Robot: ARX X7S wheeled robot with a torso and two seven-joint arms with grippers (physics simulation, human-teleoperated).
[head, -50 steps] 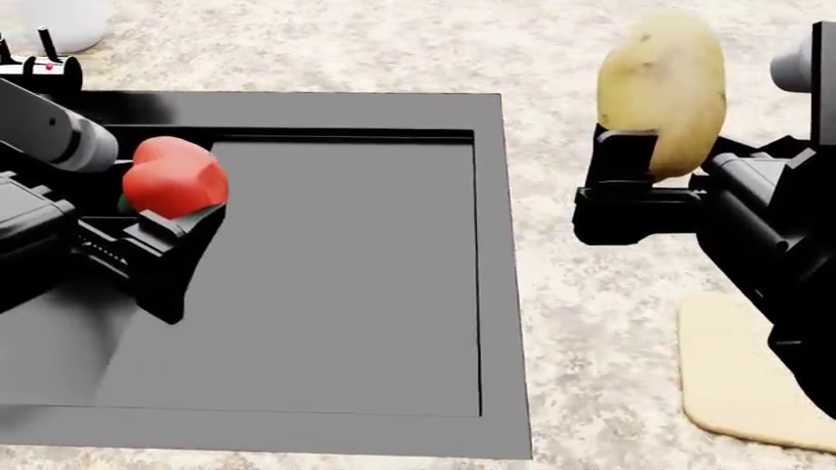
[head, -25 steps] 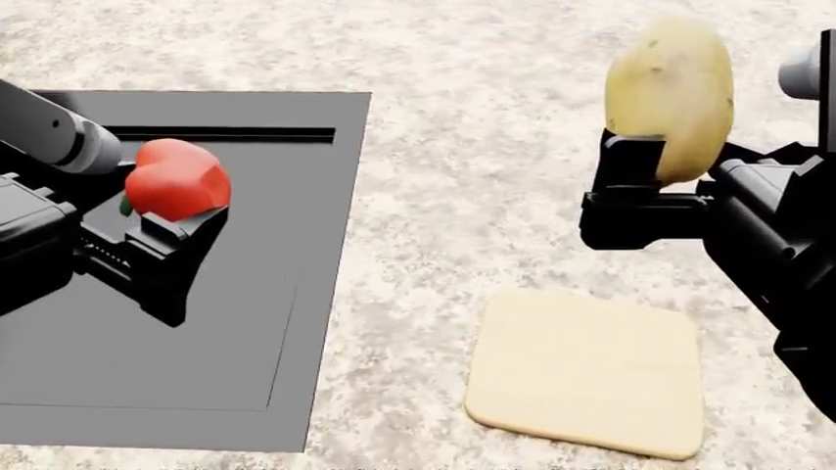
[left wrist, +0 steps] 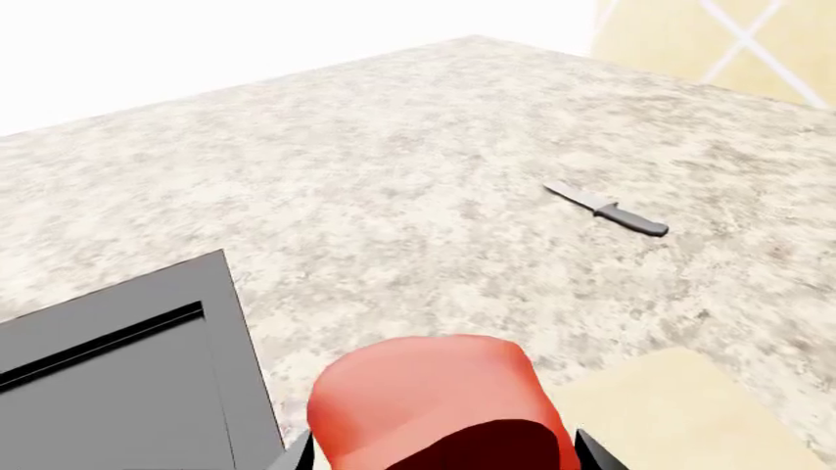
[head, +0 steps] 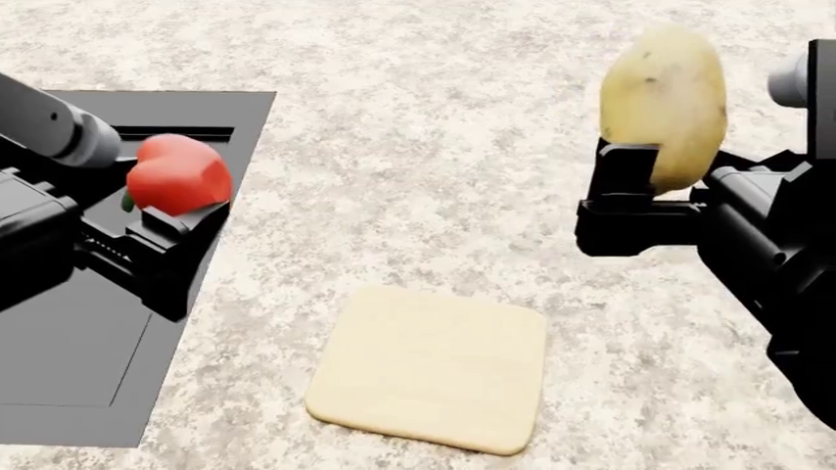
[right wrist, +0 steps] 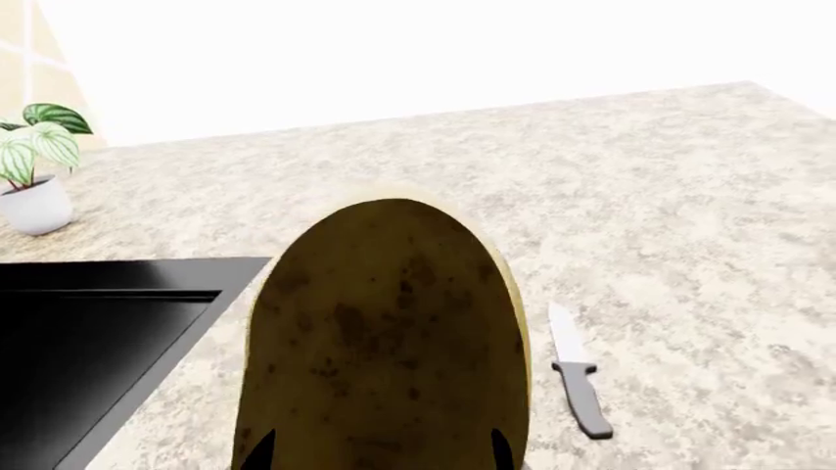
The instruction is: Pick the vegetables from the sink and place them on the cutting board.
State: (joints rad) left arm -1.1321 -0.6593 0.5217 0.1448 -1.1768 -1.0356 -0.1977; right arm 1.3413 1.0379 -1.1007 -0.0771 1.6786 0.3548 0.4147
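My left gripper (head: pixel 163 211) is shut on the red bell pepper (head: pixel 179 174) and holds it above the right edge of the black sink (head: pixel 78 343). The pepper fills the near part of the left wrist view (left wrist: pixel 432 397). My right gripper (head: pixel 653 191) is shut on the tan potato (head: pixel 664 103) and holds it upright, high above the counter at the right. The potato fills the near middle of the right wrist view (right wrist: pixel 386 343). The cream cutting board (head: pixel 432 367) lies flat on the counter between the two grippers, low in the head view; a corner of it shows in the left wrist view (left wrist: pixel 679 411).
A grey-handled knife (left wrist: pixel 608 210) lies on the speckled counter beyond the board; it also shows in the right wrist view (right wrist: pixel 575 377). A potted plant (right wrist: pixel 33 176) stands at the far counter behind the sink (right wrist: pixel 92 333).
The head view has shifted right: the sink slid toward the left edge and the whole cutting board came into view. Both grippers keep their hold on the pepper and the potato.
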